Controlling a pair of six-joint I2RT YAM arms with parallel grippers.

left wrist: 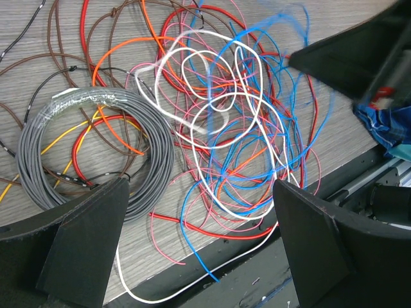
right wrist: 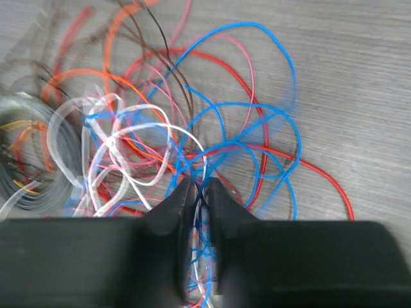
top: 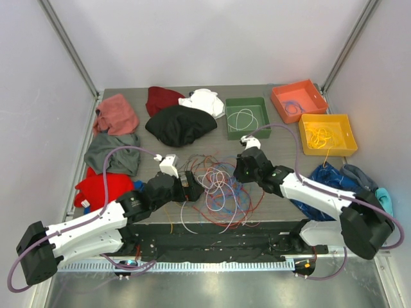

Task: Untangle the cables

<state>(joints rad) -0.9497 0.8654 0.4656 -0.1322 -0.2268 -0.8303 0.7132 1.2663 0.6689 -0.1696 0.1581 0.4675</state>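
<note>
From above, you had the cables (top: 221, 192) lying in a loose tangle on the surface (top: 253, 92), close to its near edge and between the two arms. Your left fingers (top: 191, 181) sat at the tangle's left edge and your right fingers (top: 243, 168) at its upper right edge. From this height you could not tell how wide either pair stood. A black garment (top: 180, 125) lay behind the tangle, and a green bin (top: 228, 119), an orange bin (top: 319, 95) and a yellow bin (top: 331, 153) stood at the back right, well apart from the heap

In the left wrist view, your left fingers (left wrist: 83, 244) stood wide apart and gripped nothing. White, blue, red and pink loops lay on the surface in the gap between them. A grey coil (left wrist: 96, 147) lay just beside the left-hand finger, with yellow and red strands crossing through it. Your right fingers (left wrist: 347, 58) showed only as a dark blur at the top right

In the right wrist view, your right fingers (right wrist: 170, 221) were pinched almost together, with blue and white strands running through the narrow slit between them. The rest of the tangle spread out beyond the tips, blurred on the left
</note>
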